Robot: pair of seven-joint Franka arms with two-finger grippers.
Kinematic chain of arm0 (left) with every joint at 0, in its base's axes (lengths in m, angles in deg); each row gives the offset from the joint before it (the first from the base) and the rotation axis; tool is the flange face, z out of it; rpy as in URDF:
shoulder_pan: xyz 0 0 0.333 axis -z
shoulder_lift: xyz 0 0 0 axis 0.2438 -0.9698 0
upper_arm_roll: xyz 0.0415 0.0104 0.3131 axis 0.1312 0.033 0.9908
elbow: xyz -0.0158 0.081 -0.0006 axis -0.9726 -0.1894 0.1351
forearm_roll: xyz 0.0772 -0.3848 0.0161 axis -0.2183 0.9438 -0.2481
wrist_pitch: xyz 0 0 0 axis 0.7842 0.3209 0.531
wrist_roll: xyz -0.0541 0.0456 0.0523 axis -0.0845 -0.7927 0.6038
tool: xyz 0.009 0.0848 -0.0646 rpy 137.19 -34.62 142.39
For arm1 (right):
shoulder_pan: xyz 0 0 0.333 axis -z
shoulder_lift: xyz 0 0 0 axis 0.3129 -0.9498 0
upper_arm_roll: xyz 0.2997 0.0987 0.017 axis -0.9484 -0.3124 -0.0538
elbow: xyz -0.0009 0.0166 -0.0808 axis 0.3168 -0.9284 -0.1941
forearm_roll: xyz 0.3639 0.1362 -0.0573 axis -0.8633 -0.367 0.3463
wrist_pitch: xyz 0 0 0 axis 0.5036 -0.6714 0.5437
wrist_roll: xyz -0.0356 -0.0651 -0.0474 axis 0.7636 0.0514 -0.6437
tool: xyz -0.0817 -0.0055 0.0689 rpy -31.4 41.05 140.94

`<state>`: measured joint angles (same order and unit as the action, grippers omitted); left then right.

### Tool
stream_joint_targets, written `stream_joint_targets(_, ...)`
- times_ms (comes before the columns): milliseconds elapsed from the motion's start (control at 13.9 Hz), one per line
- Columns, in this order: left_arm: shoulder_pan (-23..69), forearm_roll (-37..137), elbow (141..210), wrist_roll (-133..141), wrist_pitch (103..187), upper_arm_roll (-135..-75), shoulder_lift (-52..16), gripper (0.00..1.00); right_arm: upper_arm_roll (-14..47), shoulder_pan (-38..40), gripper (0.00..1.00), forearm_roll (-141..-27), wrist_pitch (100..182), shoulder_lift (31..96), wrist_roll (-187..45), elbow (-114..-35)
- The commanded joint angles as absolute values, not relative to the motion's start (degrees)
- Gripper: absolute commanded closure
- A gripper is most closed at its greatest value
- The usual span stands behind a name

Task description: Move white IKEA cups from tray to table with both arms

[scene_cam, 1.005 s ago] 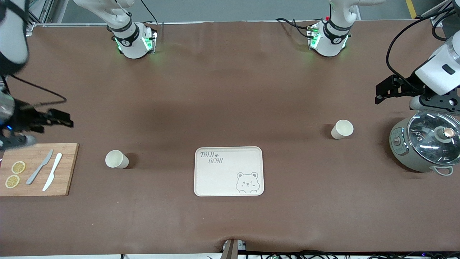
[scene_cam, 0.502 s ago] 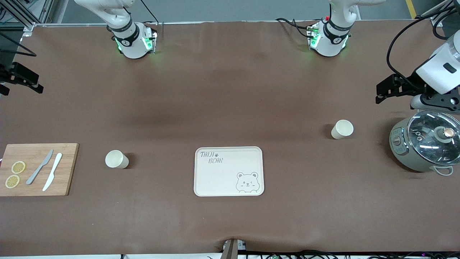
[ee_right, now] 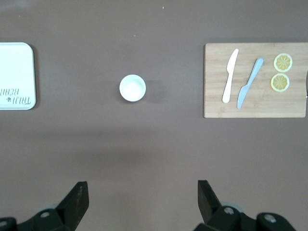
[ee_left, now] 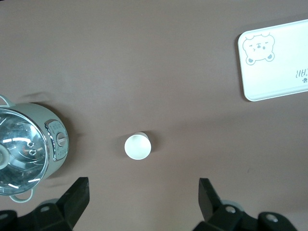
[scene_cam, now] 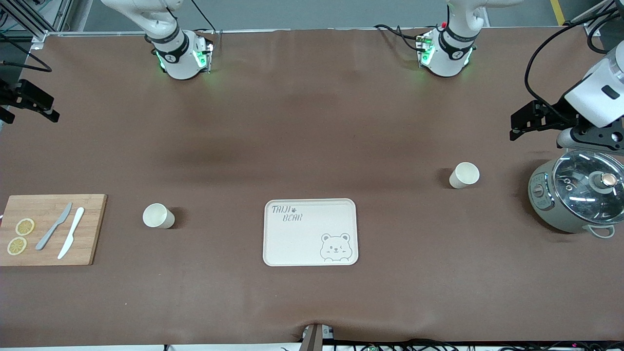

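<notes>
Two white IKEA cups stand upright and empty on the brown table. One cup (scene_cam: 158,216) is toward the right arm's end and also shows in the right wrist view (ee_right: 132,88). The other cup (scene_cam: 464,175) is toward the left arm's end and also shows in the left wrist view (ee_left: 137,146). My left gripper (scene_cam: 530,120) (ee_left: 143,192) is open and empty, high over the table beside the pot. My right gripper (scene_cam: 30,100) (ee_right: 143,192) is open and empty, high at the table's edge at the right arm's end.
A cream bear-printed tray (scene_cam: 310,207) lies between the cups, nearer the front camera. A grey pot with a glass lid (scene_cam: 577,197) stands at the left arm's end. A wooden cutting board (scene_cam: 92,229) with two knives and lemon slices lies at the right arm's end.
My right arm has lifted away from over the cutting board toward the bases' side of the table and mostly left the view. The left arm has barely moved. The cups have not moved.
</notes>
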<state>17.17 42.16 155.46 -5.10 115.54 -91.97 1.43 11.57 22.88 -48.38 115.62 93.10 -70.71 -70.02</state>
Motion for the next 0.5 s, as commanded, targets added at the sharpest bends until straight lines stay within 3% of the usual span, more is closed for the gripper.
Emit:
stream_joint_targets(0,17.1,41.96,155.99,-4.71,115.87,-92.04,2.33,0.0,10.86,24.47,0.0,-47.36,114.13,93.42,-71.6,-69.09)
stream_joint_targets(431,17.01,41.96,156.08,-4.44,115.87,-92.04,2.24,0.0,10.77,24.74,0.0,-47.36,114.13,93.42,-71.68,-68.29)
